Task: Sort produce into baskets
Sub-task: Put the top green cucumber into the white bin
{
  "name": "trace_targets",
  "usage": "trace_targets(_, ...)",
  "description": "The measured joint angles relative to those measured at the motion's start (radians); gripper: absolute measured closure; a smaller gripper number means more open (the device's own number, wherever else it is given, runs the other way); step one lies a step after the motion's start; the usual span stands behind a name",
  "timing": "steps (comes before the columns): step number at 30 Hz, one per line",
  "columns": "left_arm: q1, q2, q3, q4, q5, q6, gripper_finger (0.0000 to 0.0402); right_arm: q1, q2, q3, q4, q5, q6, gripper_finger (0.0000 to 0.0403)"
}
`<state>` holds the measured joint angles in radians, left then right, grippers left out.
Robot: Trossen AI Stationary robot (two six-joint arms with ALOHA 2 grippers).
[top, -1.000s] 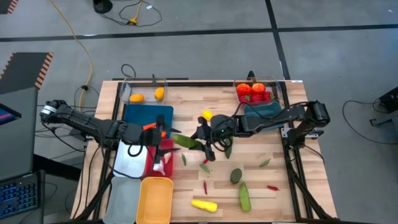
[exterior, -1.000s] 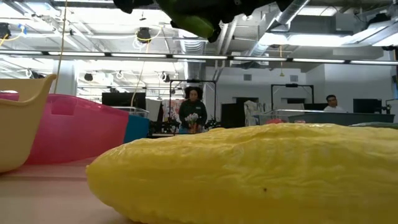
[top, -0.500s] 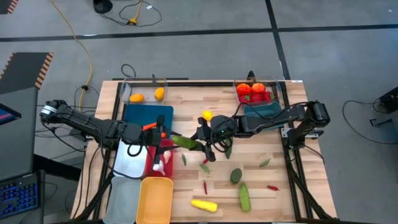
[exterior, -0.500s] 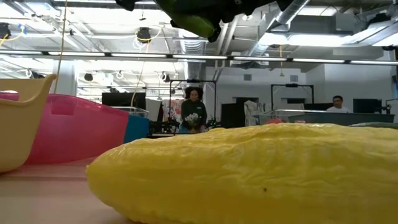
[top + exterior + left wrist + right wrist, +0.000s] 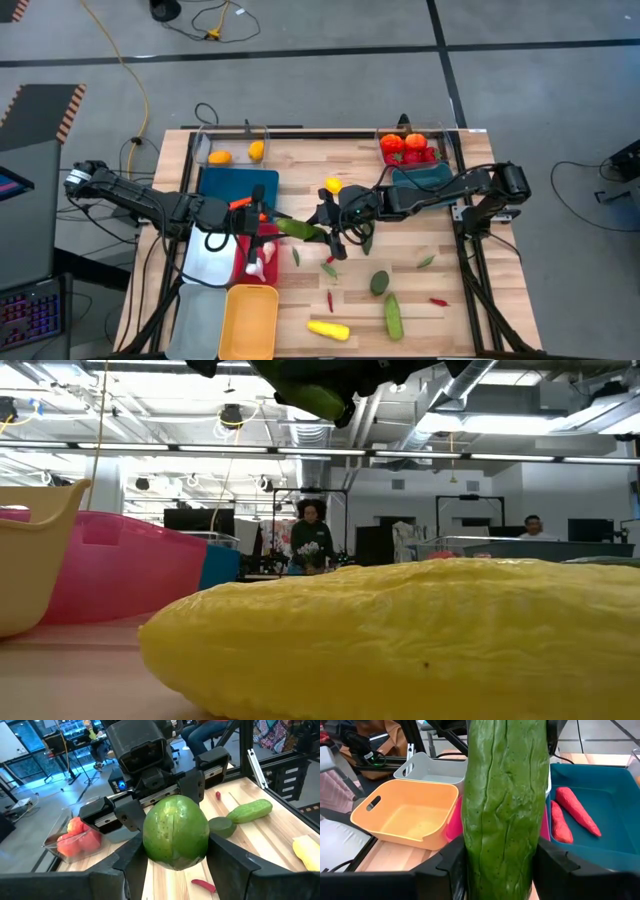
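The left hand [image 5: 262, 218] has just closed in from wide open, and both hands now sit on one green cucumber [image 5: 297, 227], held in the air at the centre-left of the high view. In the left wrist view its dark fingers [image 5: 235, 862] press the cucumber's rounded end from either side, while the right hand [image 5: 325, 222] grips the far end, its body filling the upper middle of that picture. The right wrist view shows the same long cucumber running straight up the centre between that arm's fingers [image 5: 451, 870].

That reads to me as a hand-over in mid-swap: the left has taken hold, the right has not let go. How firm the left grip is I can't quite judge, since the fingertips are partly hidden behind the fruit.

Below, toward the left edge of the high view, stand the baskets: dark blue bin [image 5: 225, 183], white bin [image 5: 205, 265], red bin [image 5: 243, 270] and yellow bin [image 5: 250, 320]. More produce lies loose on the wooden worktop [image 5: 470, 300] at lower right, including a second cucumber [image 5: 393, 315] and a yellow squash [image 5: 328, 329], so plenty of sorting remains.
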<state>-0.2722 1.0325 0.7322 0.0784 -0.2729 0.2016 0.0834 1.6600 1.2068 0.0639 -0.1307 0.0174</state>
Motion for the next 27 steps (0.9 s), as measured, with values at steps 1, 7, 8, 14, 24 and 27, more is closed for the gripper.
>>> trace_targets(1,0.000,0.000,0.000,0.000,0.000,0.000,0.0232,0.000,0.000,0.000,0.000,0.000,0.000,0.0199)
trace_targets(7,0.000,0.000,0.000,0.000,-0.002,0.003,0.0232,-0.001,0.000,0.000,0.000,0.001,0.004,0.0174)
trace_targets(8,0.000,0.000,0.000,0.000,-0.002,0.003,0.0232,-0.001,0.000,0.000,0.000,0.001,0.004,0.0168)
trace_targets(14,0.000,0.000,0.000,-0.001,-0.021,0.002,0.0232,-0.001,0.000,0.000,0.001,0.001,0.004,0.0138)
trace_targets(24,-0.002,-0.001,0.000,-0.030,-0.089,-0.007,0.0232,-0.001,0.000,0.000,-0.063,0.004,0.090,0.0105)
trace_targets(27,-0.002,-0.013,0.002,-0.102,-0.113,-0.034,0.0232,-0.002,0.000,0.000,-0.130,0.005,0.184,0.0101)
